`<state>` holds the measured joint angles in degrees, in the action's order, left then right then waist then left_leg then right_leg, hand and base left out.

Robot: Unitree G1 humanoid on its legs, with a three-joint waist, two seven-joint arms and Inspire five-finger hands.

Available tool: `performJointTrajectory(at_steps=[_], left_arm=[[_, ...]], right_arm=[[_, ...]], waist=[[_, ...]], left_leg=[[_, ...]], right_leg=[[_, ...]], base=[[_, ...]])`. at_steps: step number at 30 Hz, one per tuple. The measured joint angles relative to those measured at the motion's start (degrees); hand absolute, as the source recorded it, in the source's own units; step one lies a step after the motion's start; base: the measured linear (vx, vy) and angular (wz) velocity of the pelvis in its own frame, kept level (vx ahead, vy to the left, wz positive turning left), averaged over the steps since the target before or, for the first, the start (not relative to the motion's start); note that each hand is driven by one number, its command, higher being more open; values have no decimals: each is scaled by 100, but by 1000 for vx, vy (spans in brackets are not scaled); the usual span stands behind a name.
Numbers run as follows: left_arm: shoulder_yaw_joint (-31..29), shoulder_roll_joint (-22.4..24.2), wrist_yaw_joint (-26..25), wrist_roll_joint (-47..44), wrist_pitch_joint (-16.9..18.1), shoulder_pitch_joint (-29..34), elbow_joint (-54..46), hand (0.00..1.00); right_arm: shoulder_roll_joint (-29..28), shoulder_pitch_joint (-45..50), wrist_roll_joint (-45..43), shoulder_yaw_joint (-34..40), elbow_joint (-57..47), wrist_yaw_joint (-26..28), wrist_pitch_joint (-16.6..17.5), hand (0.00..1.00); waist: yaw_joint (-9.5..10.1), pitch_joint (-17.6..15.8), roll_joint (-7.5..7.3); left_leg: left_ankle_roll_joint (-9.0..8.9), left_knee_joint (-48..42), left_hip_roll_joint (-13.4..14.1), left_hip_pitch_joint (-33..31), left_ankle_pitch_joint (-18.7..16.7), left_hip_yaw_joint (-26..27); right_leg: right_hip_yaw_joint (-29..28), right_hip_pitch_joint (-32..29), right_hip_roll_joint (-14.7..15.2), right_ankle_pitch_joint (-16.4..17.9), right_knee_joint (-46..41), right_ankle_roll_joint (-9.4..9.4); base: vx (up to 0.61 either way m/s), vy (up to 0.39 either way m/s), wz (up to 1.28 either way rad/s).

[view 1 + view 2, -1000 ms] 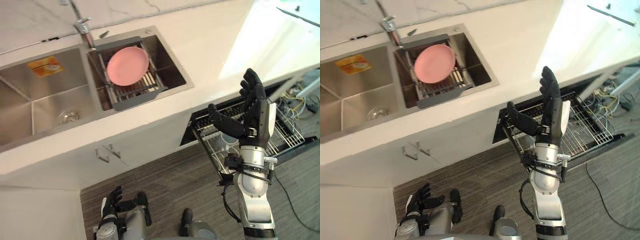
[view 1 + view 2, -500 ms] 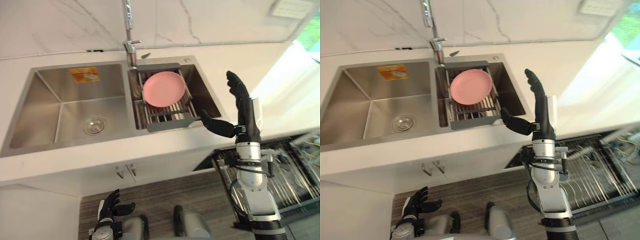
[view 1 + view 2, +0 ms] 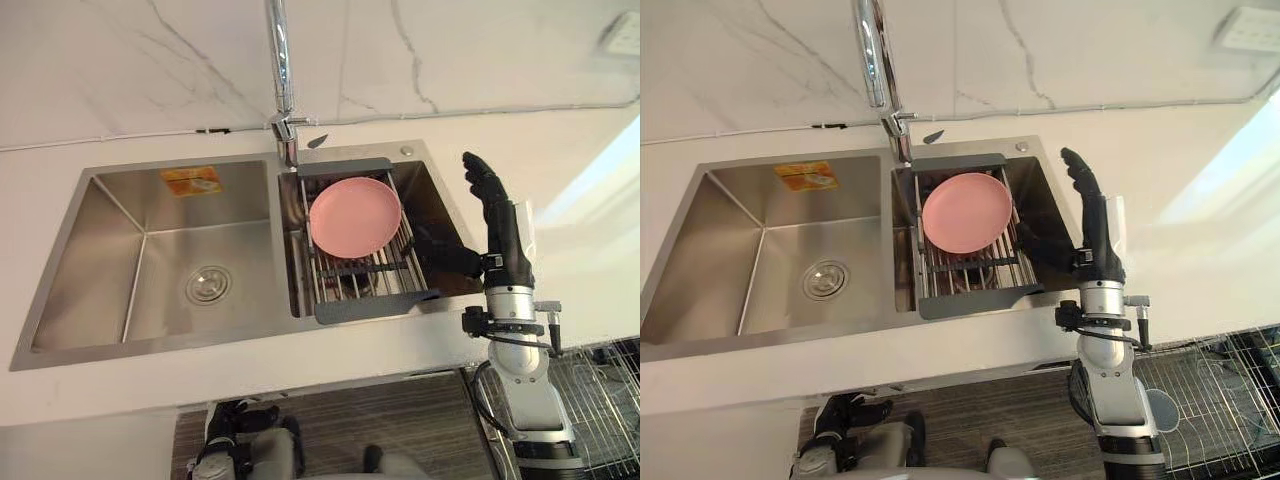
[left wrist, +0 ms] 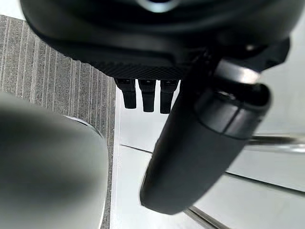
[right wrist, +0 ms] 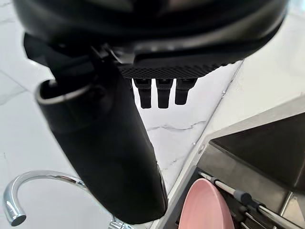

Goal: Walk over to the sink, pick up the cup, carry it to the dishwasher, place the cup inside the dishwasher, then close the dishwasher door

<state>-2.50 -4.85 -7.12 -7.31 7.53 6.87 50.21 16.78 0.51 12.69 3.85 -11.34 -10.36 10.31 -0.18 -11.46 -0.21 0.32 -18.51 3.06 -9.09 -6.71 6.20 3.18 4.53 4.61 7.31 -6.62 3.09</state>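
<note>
**Right hand faces the sink; likely cup lies that way**

Bottom edge of frame: left hand [image 3: 845, 415] hangs low by the floor, fingers loose, nothing in it. Lower right corner: dishwasher rack [image 3: 1225, 385] is pulled out, w/ a pale round thing [image 3: 1156, 410] in it just beside the right forearm; prob. not the cup, can't say for sure. Higher up, frame right: right hand [image 3: 500, 245] is raised at the counter [image 3: 580, 180] edge, fingers straight & pointing up-frame, thumb out toward the sink [image 3: 150, 260]; it's empty. Past it: pink plate [image 3: 355, 215] on the drain rack [image 3: 375, 303] in the right-hand basin; faucet [image 3: 283, 70] top centre.

My read: if the pink plate's the cup, it sits frame-left of the right hand, on the thumb side, square to where the fingers point. It's on the right arm's side, well apart from the left hand; its long axis I can't tell.
</note>
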Motion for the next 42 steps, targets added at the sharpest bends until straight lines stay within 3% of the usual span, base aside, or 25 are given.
performJointTrajectory(at_steps=[4, 5, 15, 26, 42], left_arm=[[6, -18, 1, 59, 23, 12, 26, 90], [82, -87, 8, 76, 134, 54, 198, 90], [63, -74, -3, 75, 131, 73, 199, 90], [-61, 25, -27, 57, 74, 93, 195, 90], [-85, 19, -17, 58, 77, 104, 150, 90]], right_arm=[[51, 24, 43, -3, 154, 46, -2, 90], [128, 242, 46, -213, 418, 189, -28, 90], [-27, 242, 137, -213, 428, 149, -125, 90], [-166, 210, 1292, -187, 442, -254, -500, 90], [417, -621, 2367, -208, 1715, -258, -658, 90]], waist=[[-24, 7, -13], [-76, 219, -69], [-56, 221, -67], [60, 227, -57], [86, 235, -57]], left_leg=[[-54, 464, -50, 182, 266, 39], [-67, 1452, -179, 331, 1033, -25], [-64, 1578, -194, 553, 1067, -25], [-119, 2354, -256, 1064, 1521, -296], [-55, 2352, -372, 901, 1538, -466]], right_leg=[[-25, -30, 45, -21, 8, 35], [-5, -258, 52, -102, 186, 111], [0, -74, 63, -107, 204, 109], [301, 221, 98, -60, 253, 153], [470, 169, 166, -34, 286, 178]], base=[[-8, -19, -4], [0, 0, 0], [0, 0, 0], [-38, -11, 13], [15, -8, 6]])
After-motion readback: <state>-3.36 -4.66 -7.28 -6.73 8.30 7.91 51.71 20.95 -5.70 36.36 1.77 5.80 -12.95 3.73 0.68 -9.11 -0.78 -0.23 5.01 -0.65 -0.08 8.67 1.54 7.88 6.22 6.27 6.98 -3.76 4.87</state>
